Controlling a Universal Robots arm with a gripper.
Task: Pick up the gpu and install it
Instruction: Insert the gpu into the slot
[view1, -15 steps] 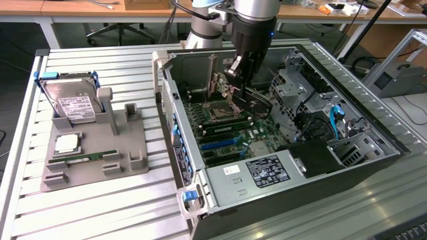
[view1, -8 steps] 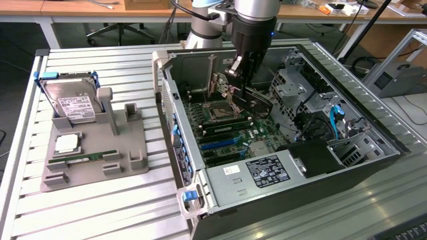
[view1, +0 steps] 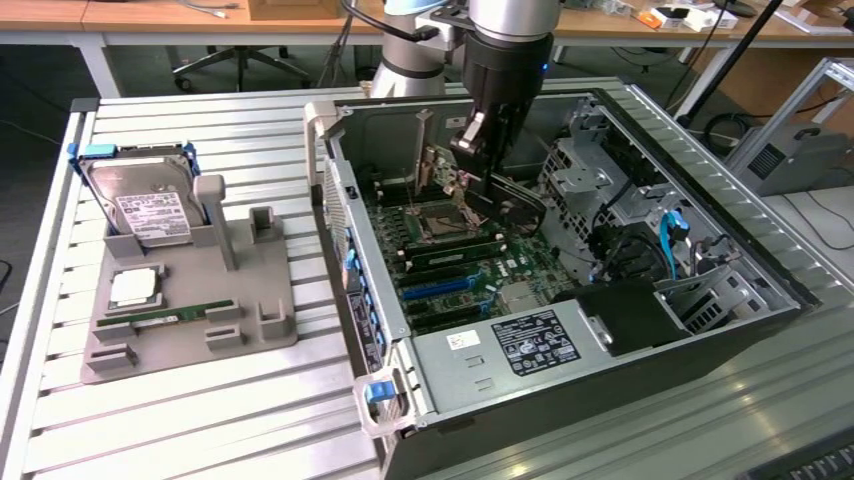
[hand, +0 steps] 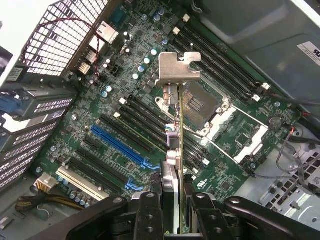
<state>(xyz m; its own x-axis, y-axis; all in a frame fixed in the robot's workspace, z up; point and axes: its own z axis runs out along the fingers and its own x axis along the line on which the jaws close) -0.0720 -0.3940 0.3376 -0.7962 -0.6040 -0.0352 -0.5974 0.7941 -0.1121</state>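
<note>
Though edge-on wristside, gpu (hand: 175, 70) between fingers (hand: 149, 220).

From where I stand the arm (view1: 511, 18) is a stout silver-grey tube that gives way to a glossy black wrist section, with one small blue light (view1: 541, 68) glowing on its side. Further back there is a second silver-grey joint (view1: 400, 70) with pale blue trim, and a black cable (view1: 351, 14) loops past it. The gripper (hand: 178, 190) is matt black all over (blocky, rather angular). Its two fingers (hand: 150, 215) are slotted, and its linkage arms are pinned with round black screws (hand: 118, 200).
</note>
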